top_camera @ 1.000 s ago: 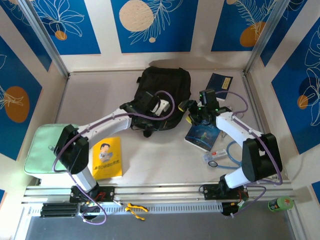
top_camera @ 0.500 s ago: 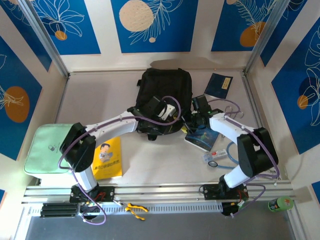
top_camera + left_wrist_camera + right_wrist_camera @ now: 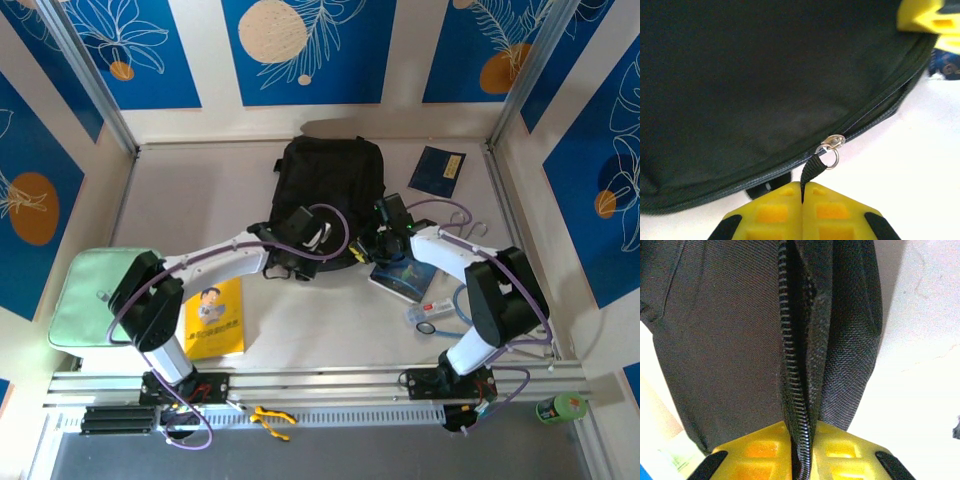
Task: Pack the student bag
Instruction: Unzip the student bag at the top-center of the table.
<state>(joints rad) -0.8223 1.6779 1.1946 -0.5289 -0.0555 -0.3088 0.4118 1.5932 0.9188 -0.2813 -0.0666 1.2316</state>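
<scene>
The student bag point(image 3: 330, 175), a black fabric backpack, lies at the back middle of the table. My left gripper point(image 3: 290, 262) is at its near edge, shut on the black zip pull strap point(image 3: 812, 170) that hangs from a silver slider point(image 3: 832, 142). My right gripper point(image 3: 372, 240) is at the bag's near right corner, shut on the bag's zip edge point(image 3: 800, 405), with the zip teeth pinched between its yellow fingers point(image 3: 845, 450). A yellow book point(image 3: 215, 316) lies near the left arm. A dark blue book point(image 3: 405, 272) lies under the right arm.
A pale green flat pad point(image 3: 90, 297) sits at the left edge. A small dark blue booklet point(image 3: 437, 171) lies at the back right. A pen-like item and a blue cable point(image 3: 440, 310) lie near the right arm's base. Walls close in the table on three sides.
The right gripper moved down and toward the near side at the bag's corner and shut on the zip edge. The left gripper drew back toward the near side with the pull strap.
</scene>
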